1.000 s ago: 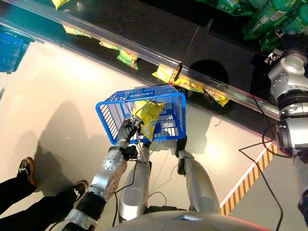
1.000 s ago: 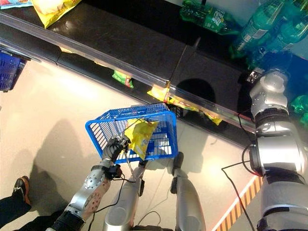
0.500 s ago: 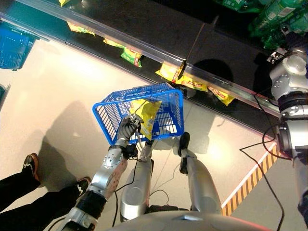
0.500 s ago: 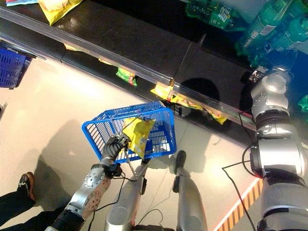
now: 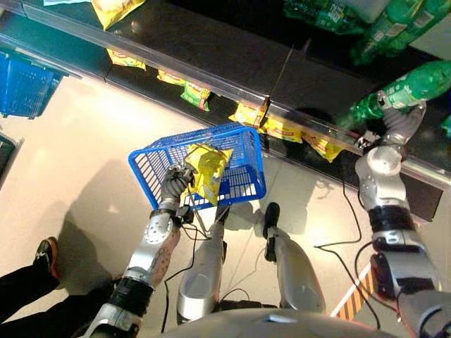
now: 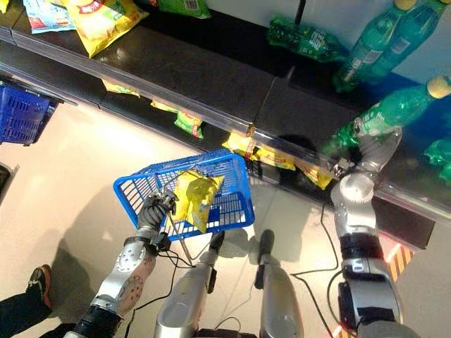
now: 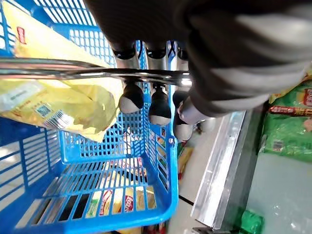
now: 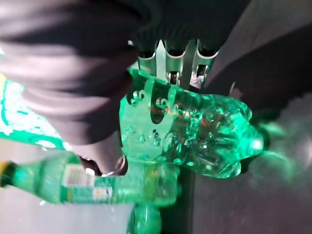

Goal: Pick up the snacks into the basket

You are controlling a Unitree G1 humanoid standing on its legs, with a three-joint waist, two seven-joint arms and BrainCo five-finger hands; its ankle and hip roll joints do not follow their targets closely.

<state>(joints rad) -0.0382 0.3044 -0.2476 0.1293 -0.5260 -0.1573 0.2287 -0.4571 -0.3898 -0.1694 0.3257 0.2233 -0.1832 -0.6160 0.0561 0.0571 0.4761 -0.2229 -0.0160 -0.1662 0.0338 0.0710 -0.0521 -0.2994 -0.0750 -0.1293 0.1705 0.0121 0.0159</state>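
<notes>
At the far left, well apart from the left robot hand point(image 5: 176, 184), a second blue plastic basket point(image 5: 25, 86) sits on the pale floor point(image 5: 77, 151) below the dark shelf point(image 6: 204, 74), and a person's dark trouser leg and shoe point(image 5: 39, 271) show beside the left arm. The left robot hand has its fingers curled round the thin metal handle point(image 7: 92, 73) of a blue plastic mesh basket point(image 5: 246, 184), which hangs from that grip above the floor. A crumpled yellow snack bag point(image 5: 206, 169) lies in this basket, just beyond the fingers point(image 7: 130, 100) and leaning over the near rim; in the left wrist view it sits pressed under the handle, with more yellow packets point(image 7: 114, 202) visible through the basket's mesh bottom. Past the basket, further yellow and green snack packets point(image 5: 278, 127) hang along the lower shelf edge, and a large yellow snack bag point(image 6: 106, 21) lies on the upper shelf well beyond the left robot hand.

To the right, the right robot hand point(image 6: 373, 144) reaches up to the shelf and is closed round the middle of a green clear plastic bottle point(image 6: 384, 113) lying on its side; in the right wrist view the fingers point(image 8: 146, 61) wrap over the bottle's ribbed body and the thumb closes on it from the other side. More green plastic bottles point(image 6: 384, 39) stand or lie just beyond this hand on the shelf, one labelled bottle point(image 8: 78, 185) just beside the held one.
</notes>
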